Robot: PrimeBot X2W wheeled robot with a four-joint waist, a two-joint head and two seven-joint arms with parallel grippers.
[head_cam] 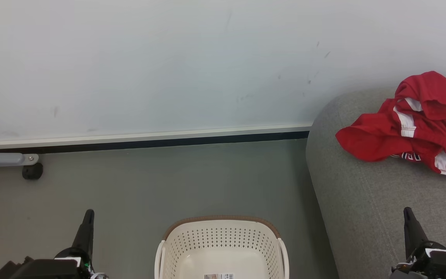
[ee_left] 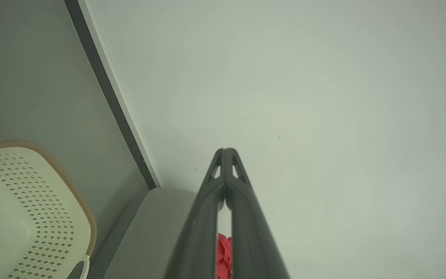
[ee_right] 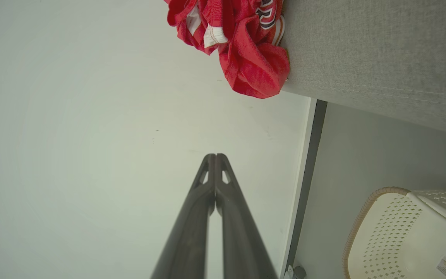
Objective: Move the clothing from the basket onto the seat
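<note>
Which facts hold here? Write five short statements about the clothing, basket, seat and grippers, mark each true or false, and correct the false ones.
1. The clothing lies on the seat. True.
2. The basket holds a red garment. False: its visible inside is bare apart from a label.
3. The left gripper is shut. True.
4. The right gripper grips the clothing. False: it is shut on nothing, well apart from the clothing.
5. The basket stands on the seat. False: it stands on the floor beside the seat.
</note>
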